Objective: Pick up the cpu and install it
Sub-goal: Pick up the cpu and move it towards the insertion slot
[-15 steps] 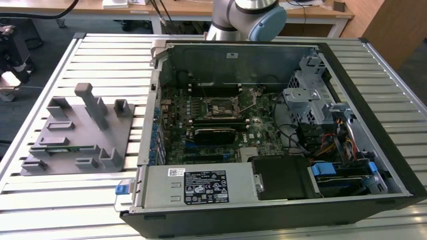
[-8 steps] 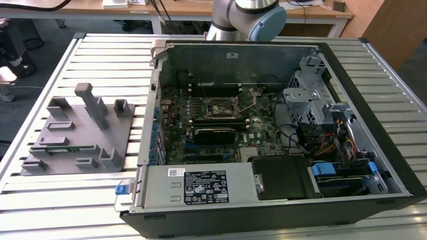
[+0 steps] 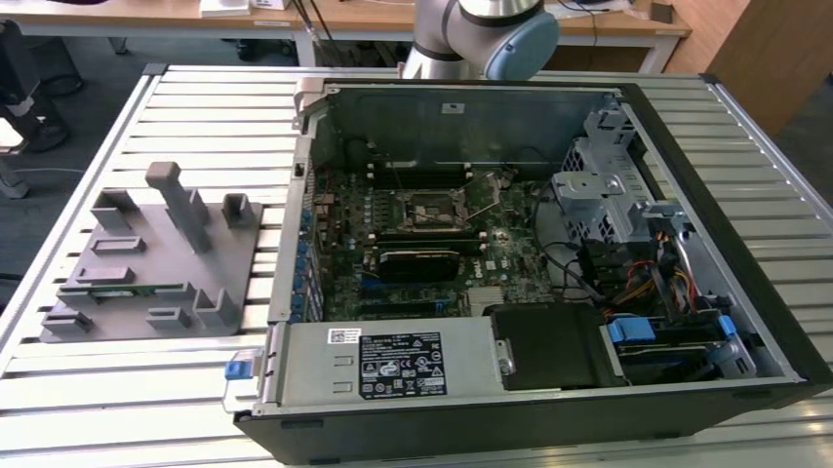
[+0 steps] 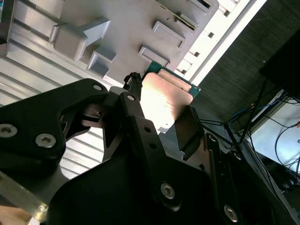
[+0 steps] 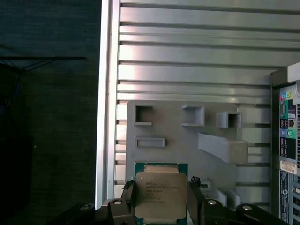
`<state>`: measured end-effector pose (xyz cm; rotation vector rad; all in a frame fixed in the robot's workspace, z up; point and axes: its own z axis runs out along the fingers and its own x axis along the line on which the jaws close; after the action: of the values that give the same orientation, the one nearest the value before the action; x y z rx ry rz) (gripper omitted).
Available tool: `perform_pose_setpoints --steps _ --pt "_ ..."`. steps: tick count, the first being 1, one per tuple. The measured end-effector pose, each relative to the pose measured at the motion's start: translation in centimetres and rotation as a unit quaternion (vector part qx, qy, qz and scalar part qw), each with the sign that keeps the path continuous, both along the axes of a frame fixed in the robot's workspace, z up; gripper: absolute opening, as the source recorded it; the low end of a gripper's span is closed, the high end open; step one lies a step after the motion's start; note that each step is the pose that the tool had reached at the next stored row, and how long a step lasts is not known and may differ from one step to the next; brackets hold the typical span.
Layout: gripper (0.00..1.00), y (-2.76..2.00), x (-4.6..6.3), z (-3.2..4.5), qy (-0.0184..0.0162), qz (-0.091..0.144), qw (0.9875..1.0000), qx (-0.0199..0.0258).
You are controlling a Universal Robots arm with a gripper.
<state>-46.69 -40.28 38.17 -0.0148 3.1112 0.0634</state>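
Note:
The cpu [image 5: 161,191] is a flat square chip with a silvery metal top and a green edge. It sits between the two black fingers of my gripper [image 5: 161,201], one finger [image 5: 127,197] on each side, shut on it. In the second wrist view the cpu [image 4: 165,96] gleams between the fingers, with my gripper [image 4: 161,115] closed on its sides. It hangs above the grey part holder [image 5: 187,140], near the holder's edge. The black motherboard socket [image 3: 430,210] with its metal frame lies inside the open computer case [image 3: 729,244].
The grey part holder [image 3: 143,258] has raised blocks and a green memory stick [image 3: 117,290], and lies on the slatted metal table [image 3: 195,107] at the exterior view's left of the case. The arm's base [image 3: 475,34] stands behind the case. Drive bays and cables [image 3: 651,283] fill the case's right.

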Motion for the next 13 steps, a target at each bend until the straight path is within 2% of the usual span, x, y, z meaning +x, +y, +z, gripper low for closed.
perform_pose_setpoints --steps 13 --pt "0.53 0.07 0.0 2.22 -0.0008 0.000 1.0000 -0.0002"
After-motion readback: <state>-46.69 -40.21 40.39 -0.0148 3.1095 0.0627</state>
